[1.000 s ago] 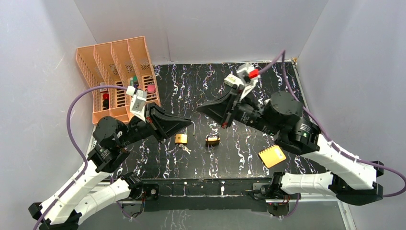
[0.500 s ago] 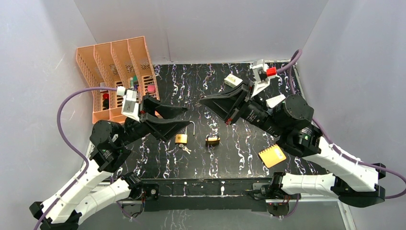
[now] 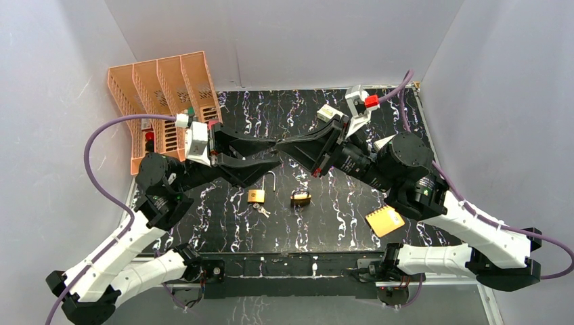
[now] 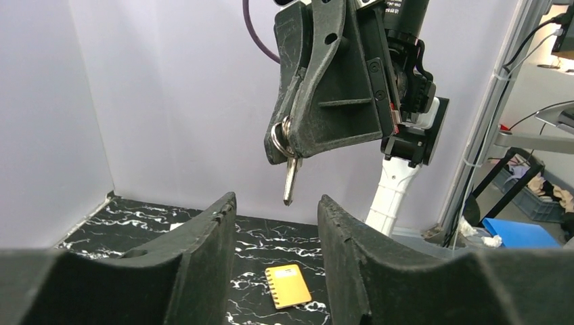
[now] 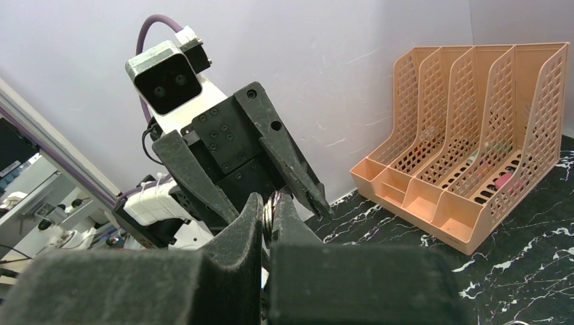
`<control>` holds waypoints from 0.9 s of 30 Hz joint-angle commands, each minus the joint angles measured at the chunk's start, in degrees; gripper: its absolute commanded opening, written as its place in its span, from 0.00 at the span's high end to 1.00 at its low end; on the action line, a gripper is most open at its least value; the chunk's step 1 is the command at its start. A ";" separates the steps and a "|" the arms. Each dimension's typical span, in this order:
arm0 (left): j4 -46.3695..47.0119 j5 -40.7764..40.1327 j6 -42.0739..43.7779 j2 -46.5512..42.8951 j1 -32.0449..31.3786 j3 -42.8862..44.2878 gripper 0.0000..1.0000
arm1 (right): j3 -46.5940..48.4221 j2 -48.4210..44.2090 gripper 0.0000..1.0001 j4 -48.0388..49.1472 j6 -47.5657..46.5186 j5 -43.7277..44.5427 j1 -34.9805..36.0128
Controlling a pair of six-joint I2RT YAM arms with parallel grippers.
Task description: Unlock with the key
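From above, the right gripper (image 3: 283,145) hangs tip to tip with the left gripper (image 3: 273,153), a brass padlock (image 3: 256,196) on the desk (image 3: 271,112) below it. The left wrist view shows the right gripper clamped on the ring (image 4: 279,139) of the key (image 4: 290,177), which dangles under it over the left gripper's wide-apart fingers; hanging loose, it could swing and be caught crooked. From the right wrist, only its fingertips pinch the ring, so 1 nudge might drop it.

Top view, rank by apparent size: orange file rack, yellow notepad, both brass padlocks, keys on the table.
1. Orange file rack
2. Yellow notepad
3. Left padlock and right padlock: bodies look alike, unranked
4. Keys on the table
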 commanded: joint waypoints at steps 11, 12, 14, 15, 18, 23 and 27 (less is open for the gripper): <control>2.79 3.64 3.23 0.86 0.19 3.83 0.90 | 2.74 -0.32 1.00 1.63 0.22 0.51 -0.03; 2.83 3.75 3.21 0.95 0.23 3.88 0.92 | 2.71 -0.26 1.00 1.63 0.23 0.44 -0.06; 2.87 3.74 3.04 0.90 0.24 3.81 1.00 | 2.95 -0.08 1.00 1.63 0.22 0.39 -0.03; 2.84 3.47 3.03 0.81 0.21 3.76 1.00 | 3.06 -0.01 1.00 1.63 0.22 0.35 -0.07; 2.71 1.77 2.65 0.02 0.23 3.29 1.00 | 3.89 0.52 1.00 -1.37 0.13 0.00 -0.03; 1.21 -0.85 2.62 -1.74 0.23 2.42 1.00 | 4.60 0.31 0.70 -5.13 0.06 -0.77 -0.03; -0.25 -1.91 2.82 -2.58 0.24 2.23 1.00 | 5.71 -0.42 0.45 -8.58 -0.66 -0.76 -0.03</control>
